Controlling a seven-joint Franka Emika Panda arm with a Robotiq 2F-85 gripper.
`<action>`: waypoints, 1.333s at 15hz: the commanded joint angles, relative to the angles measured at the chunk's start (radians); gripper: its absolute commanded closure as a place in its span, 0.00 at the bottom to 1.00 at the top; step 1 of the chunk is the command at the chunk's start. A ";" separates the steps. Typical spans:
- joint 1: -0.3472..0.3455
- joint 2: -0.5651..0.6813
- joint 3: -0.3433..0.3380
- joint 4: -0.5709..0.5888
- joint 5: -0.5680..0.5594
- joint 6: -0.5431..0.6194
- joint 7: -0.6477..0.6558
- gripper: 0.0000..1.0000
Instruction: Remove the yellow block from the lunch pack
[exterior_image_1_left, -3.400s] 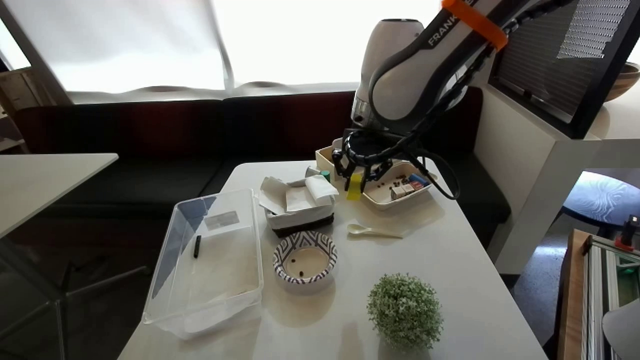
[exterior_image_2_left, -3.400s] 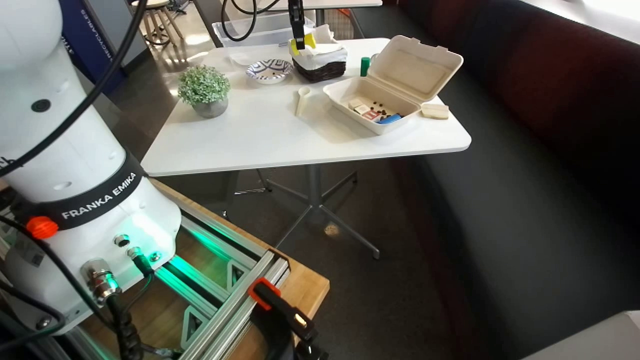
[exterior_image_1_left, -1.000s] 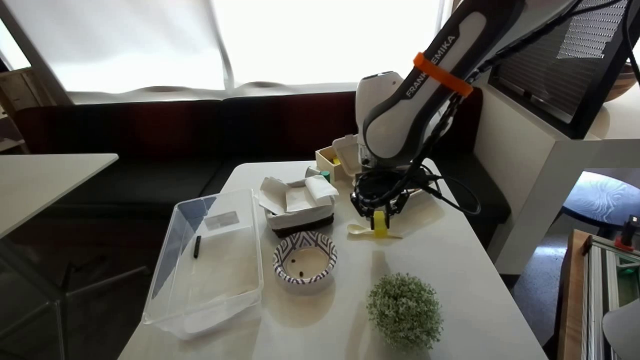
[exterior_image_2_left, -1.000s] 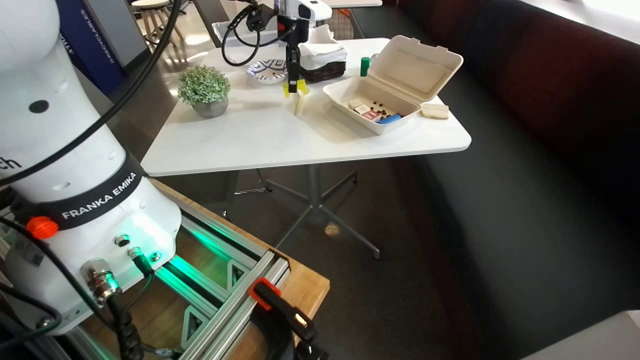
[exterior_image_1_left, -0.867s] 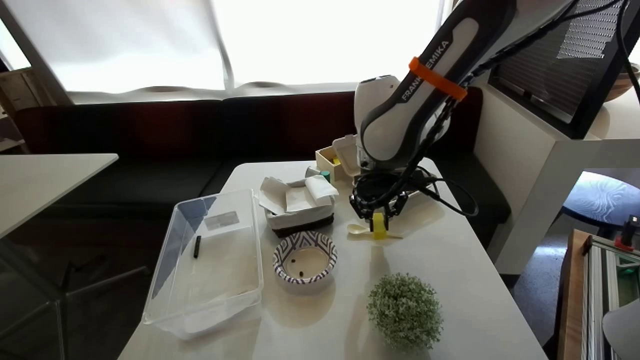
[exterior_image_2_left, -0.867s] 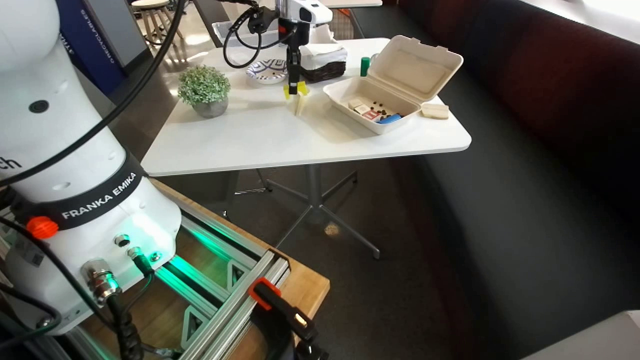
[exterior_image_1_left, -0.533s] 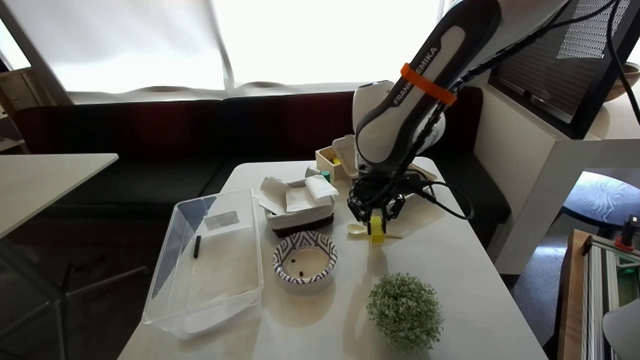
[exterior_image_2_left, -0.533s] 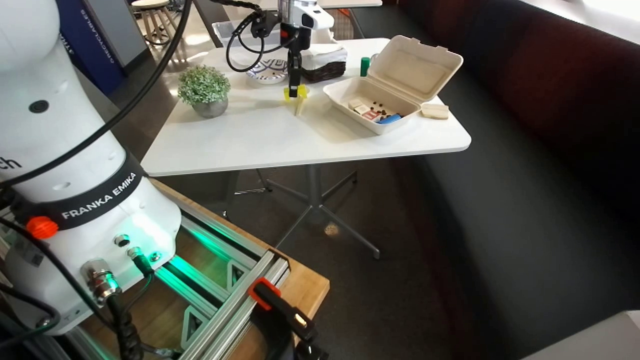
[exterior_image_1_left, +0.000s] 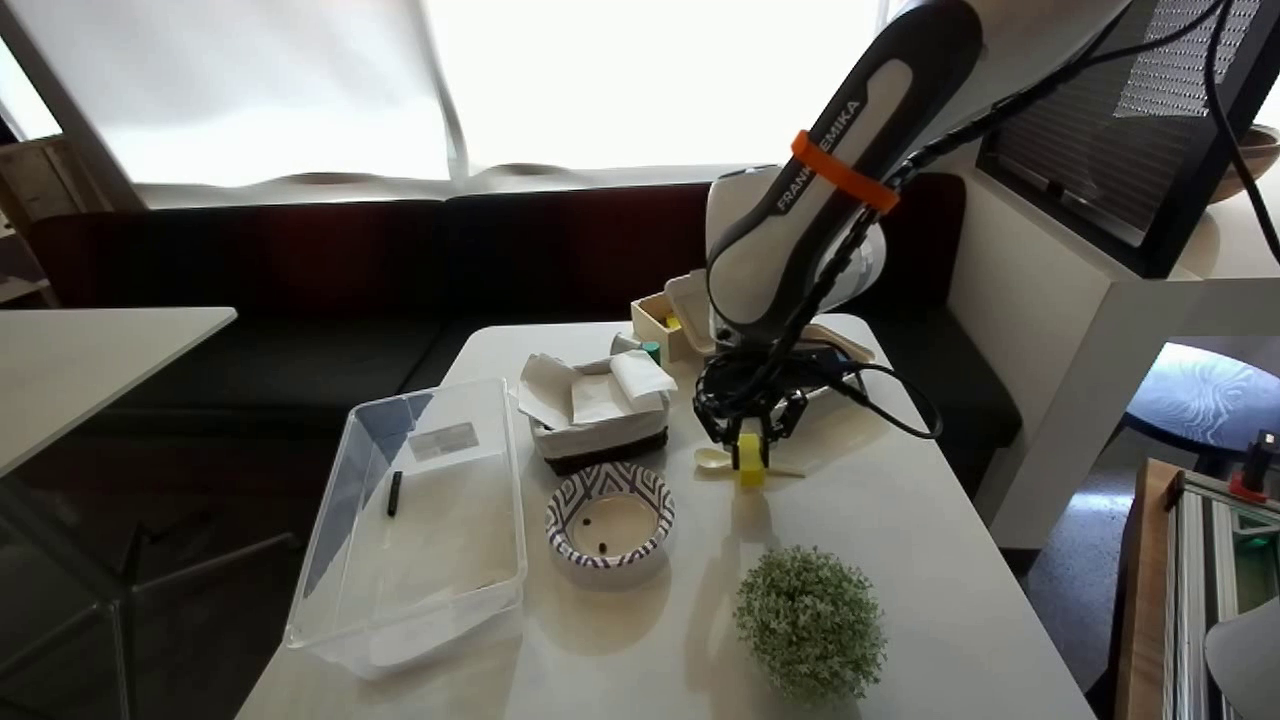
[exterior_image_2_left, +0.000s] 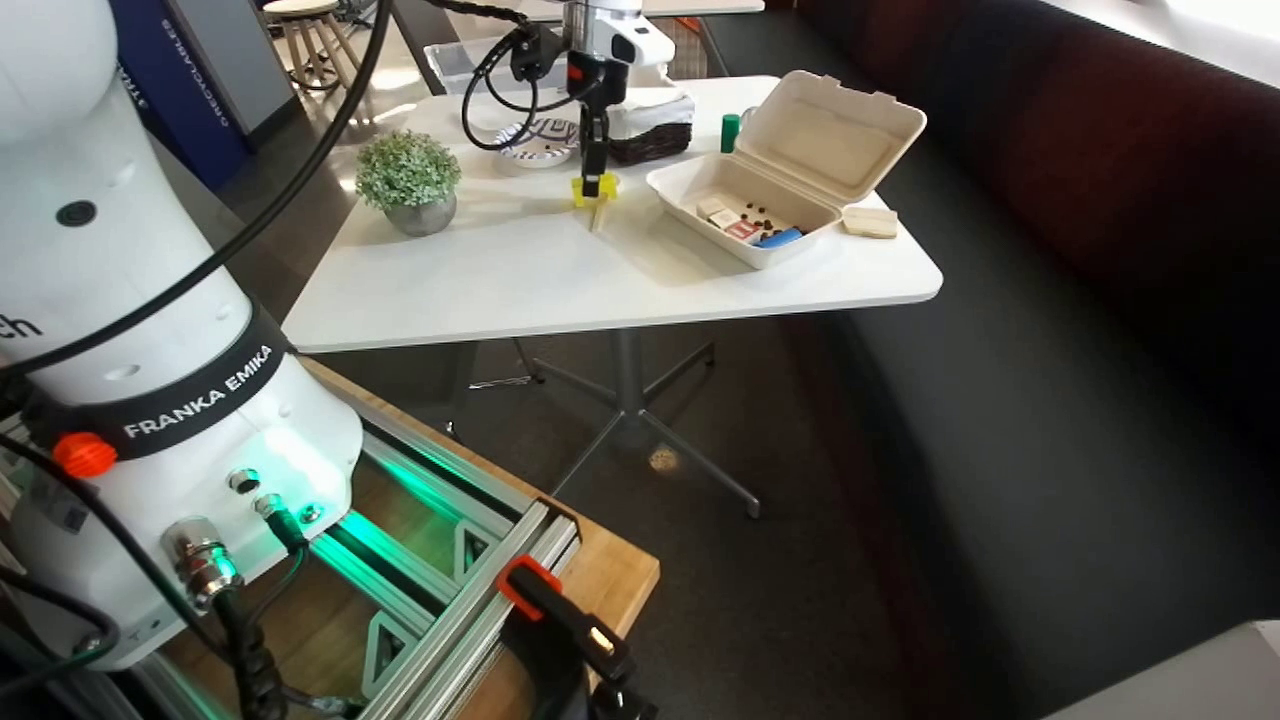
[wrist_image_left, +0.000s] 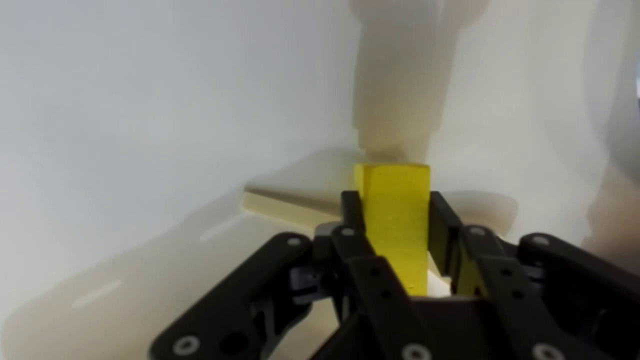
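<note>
The yellow block (exterior_image_1_left: 751, 465) hangs between my gripper's (exterior_image_1_left: 750, 455) fingers, low over the table and above the pale spoon's handle. It also shows in an exterior view (exterior_image_2_left: 609, 186) at the gripper (exterior_image_2_left: 593, 186). In the wrist view the two pads of the gripper (wrist_image_left: 394, 200) press the sides of the block (wrist_image_left: 397, 215), and its end sticks out past them. I cannot tell whether it touches the spoon or table. The beige lunch pack (exterior_image_2_left: 715, 230) stands open, apart from the gripper, with small blocks, a blue piece and dark bits inside. In an exterior view the arm hides most of it except its lid (exterior_image_1_left: 690, 305).
The spoon (exterior_image_1_left: 713, 458) lies under the block. A patterned bowl (exterior_image_1_left: 655, 482), a paper-lined basket (exterior_image_1_left: 605, 440), a clear tub (exterior_image_1_left: 520, 500) and a potted plant (exterior_image_1_left: 810, 625) stand around. A wooden box (exterior_image_1_left: 650, 322) holding something yellow is behind the lid. A green cylinder (exterior_image_2_left: 730, 133) stands by the basket.
The gripper has carried the yellow block from beside the basket, higher up, to low above the spoon, and sank slightly in the last second. The lunch pack has not moved.
</note>
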 joint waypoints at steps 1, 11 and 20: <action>-0.007 0.023 0.000 0.018 0.040 0.018 -0.044 0.91; -0.026 0.028 0.008 0.035 0.100 -0.008 -0.107 0.18; 0.027 -0.223 -0.027 -0.098 -0.058 -0.032 -0.125 0.00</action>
